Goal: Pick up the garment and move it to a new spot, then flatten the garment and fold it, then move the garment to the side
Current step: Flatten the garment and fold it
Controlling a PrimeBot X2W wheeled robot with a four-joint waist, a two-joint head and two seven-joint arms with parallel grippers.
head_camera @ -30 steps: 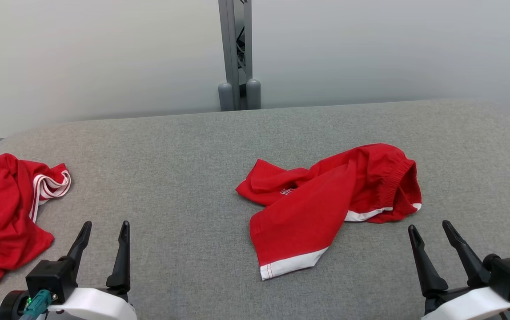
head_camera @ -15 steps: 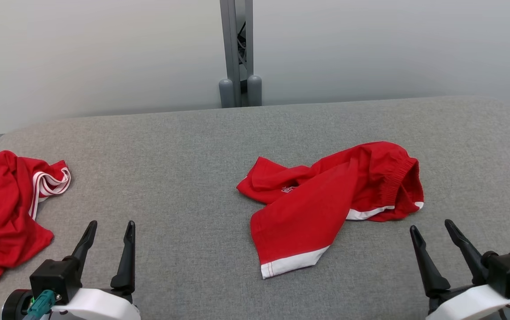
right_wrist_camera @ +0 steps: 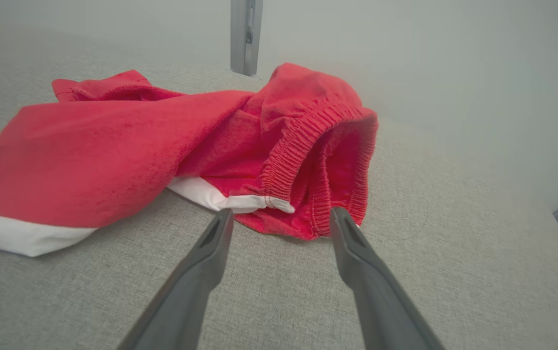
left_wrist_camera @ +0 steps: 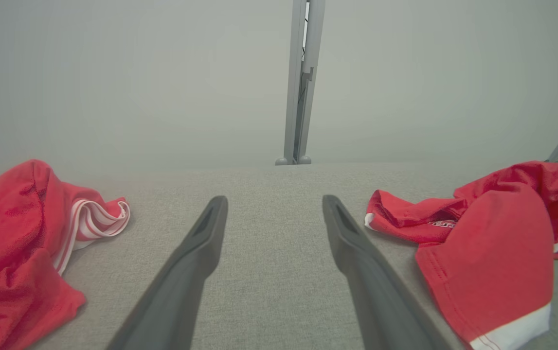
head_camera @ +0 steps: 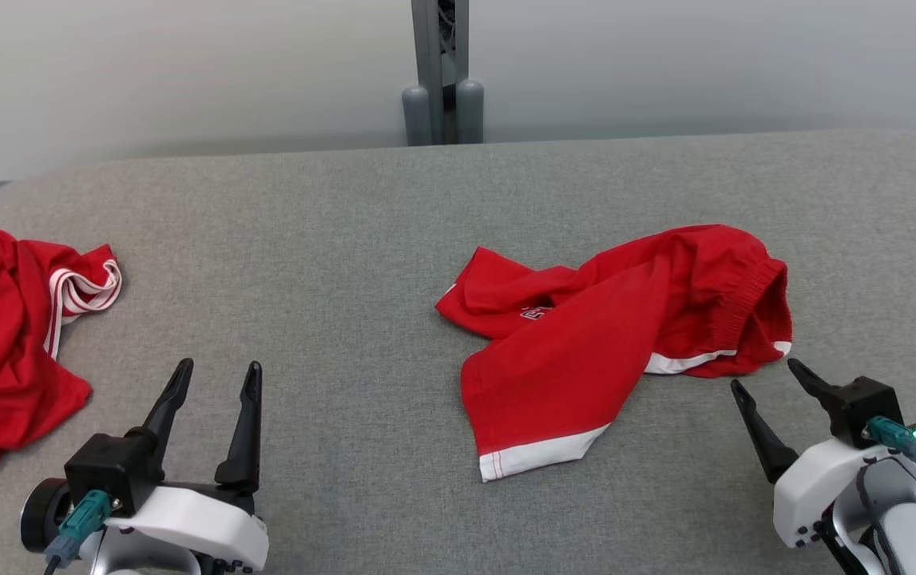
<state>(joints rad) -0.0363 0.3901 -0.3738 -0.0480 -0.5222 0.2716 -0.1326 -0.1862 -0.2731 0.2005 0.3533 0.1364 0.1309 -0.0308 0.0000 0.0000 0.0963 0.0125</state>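
The garment (head_camera: 609,335) is a pair of red shorts with white hems, lying crumpled right of the middle of the grey table (head_camera: 346,239); its elastic waistband faces right. It also appears in the left wrist view (left_wrist_camera: 493,243) and the right wrist view (right_wrist_camera: 162,146). My right gripper (head_camera: 763,377) is open, its fingertips just short of the waistband end of the shorts, touching nothing (right_wrist_camera: 281,216). My left gripper (head_camera: 216,371) stands open at the lower left over bare table, well to the left of the shorts (left_wrist_camera: 274,201).
A second red garment with white striped trim (head_camera: 10,335) lies bunched at the table's left edge (left_wrist_camera: 26,243). A grey metal post (head_camera: 442,72) stands behind the table's far edge against a pale wall. Bare grey cloth stretches between the two garments.
The head camera has tilted down, so the whole scene sits higher in the picture. My right gripper has turned and moved closer to the waistband end of the shorts. Both grippers stay open.
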